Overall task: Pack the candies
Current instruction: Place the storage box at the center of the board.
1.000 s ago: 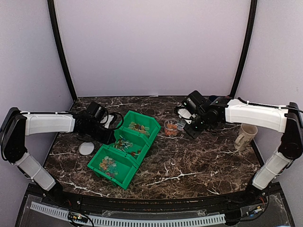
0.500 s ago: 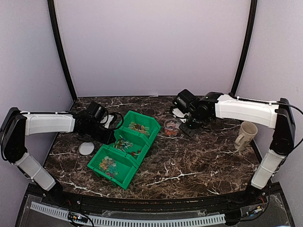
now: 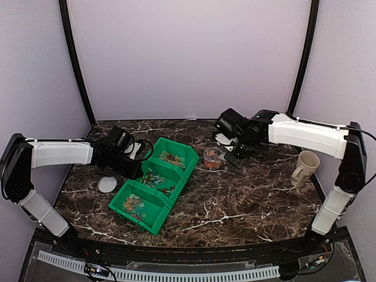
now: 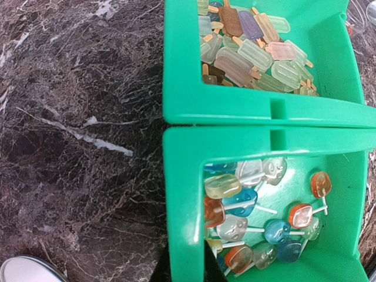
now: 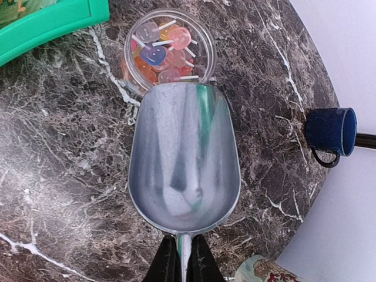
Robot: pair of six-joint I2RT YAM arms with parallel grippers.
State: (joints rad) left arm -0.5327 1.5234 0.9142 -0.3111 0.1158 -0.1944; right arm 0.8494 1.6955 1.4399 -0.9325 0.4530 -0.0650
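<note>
The candies are small lollipops and ice-pop shapes in mixed colours. Lollipops (image 4: 264, 217) fill one compartment of the green bin (image 4: 183, 176) and ice-pop pieces (image 4: 252, 47) fill the one beside it. More candies (image 5: 161, 53) lie in the small clear jar (image 5: 168, 50). My left gripper (image 4: 185, 258) is shut on the bin's near wall, one dark finger on each side of it. My right gripper (image 5: 184, 252) is shut on the handle of a metal scoop (image 5: 183, 158). The scoop is empty and its tip sits at the jar's rim. From above, the jar (image 3: 212, 158) stands just right of the bin (image 3: 176, 176).
A flat whitish lid (image 3: 107, 184) lies left of the bin. A patterned mug (image 3: 305, 167) stands at the right side of the marble table. A small blue cup (image 5: 332, 130) shows at the table's edge in the right wrist view.
My right arm has turned the scoop slightly beside the jar. The left arm and the bin have not moved.
</note>
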